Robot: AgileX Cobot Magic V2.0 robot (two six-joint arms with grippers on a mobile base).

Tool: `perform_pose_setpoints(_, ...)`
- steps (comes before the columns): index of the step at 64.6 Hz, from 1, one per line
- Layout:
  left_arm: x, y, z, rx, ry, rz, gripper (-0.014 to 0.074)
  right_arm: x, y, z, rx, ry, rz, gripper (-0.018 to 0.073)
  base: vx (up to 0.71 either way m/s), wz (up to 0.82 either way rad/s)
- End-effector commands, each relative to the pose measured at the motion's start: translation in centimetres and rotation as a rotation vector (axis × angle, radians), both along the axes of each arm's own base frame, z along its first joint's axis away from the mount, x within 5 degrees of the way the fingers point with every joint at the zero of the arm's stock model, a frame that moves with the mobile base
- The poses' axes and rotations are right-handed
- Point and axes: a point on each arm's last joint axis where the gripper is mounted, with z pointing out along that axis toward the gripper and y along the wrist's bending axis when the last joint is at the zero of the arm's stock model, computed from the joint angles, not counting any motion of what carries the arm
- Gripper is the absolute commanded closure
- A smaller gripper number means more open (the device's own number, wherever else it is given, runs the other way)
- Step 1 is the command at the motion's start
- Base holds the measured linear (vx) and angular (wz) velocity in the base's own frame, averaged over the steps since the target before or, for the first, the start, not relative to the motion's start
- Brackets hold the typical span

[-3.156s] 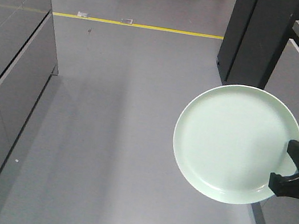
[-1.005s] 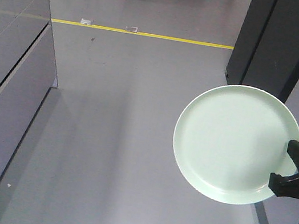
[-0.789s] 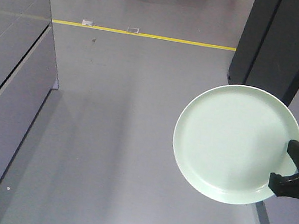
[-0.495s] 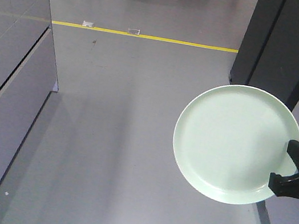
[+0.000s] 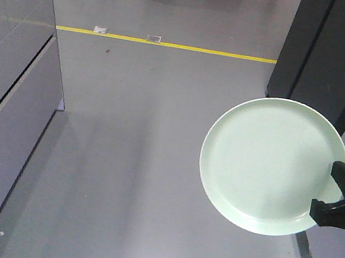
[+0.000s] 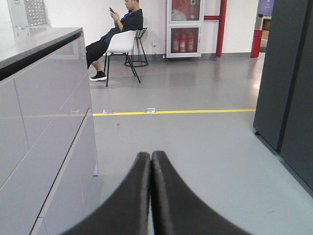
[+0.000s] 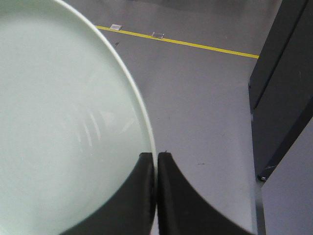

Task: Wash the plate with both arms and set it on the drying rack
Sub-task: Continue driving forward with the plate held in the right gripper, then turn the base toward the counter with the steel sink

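The pale mint-green plate (image 5: pixel 266 164) hangs in the air at the right of the front view, held tilted up above the grey floor. My right gripper (image 5: pixel 333 194) is shut on the plate's right rim. The right wrist view shows the plate (image 7: pixel 63 127) filling the left side, its rim pinched between the right gripper (image 7: pixel 156 155) jaws. My left gripper (image 6: pixel 150 155) is shut with nothing between its jaws, pointing along the aisle. The drying rack is out of view.
Grey cabinet fronts (image 5: pixel 2 72) line the left side, with a dark tall unit (image 5: pixel 327 49) and a counter end at the right. A yellow floor line (image 5: pixel 167 44) crosses ahead. A person (image 6: pixel 120 29) sits on a white chair far down the room.
The floor, yellow line and cabinets have shifted in the front view, so the base has moved. The plate and right gripper keep the same place in the frame.
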Motion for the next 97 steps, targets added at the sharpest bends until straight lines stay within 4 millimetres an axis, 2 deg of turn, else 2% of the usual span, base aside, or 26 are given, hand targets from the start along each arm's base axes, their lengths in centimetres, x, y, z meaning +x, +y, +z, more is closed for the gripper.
perform_pose_setpoints(1,-0.02,-0.02,0.07,-0.018,-0.069,-0.004,0.0602,0.14,-0.21,1.75,0.012,-0.11,-0.024,0.0569,0.11,-0.04)
perform_pose_setpoints(28,-0.02,-0.01,0.07,-0.018,-0.069,-0.003,0.0602,0.14,-0.21,1.75,0.012,-0.11,-0.024,0.0569,0.11,-0.17)
perform_pose_setpoints(97,-0.02,-0.01,0.07,-0.018,-0.069,-0.003,0.0602,0.14,-0.21,1.75,0.012,-0.11,-0.024,0.0569,0.09,-0.36)
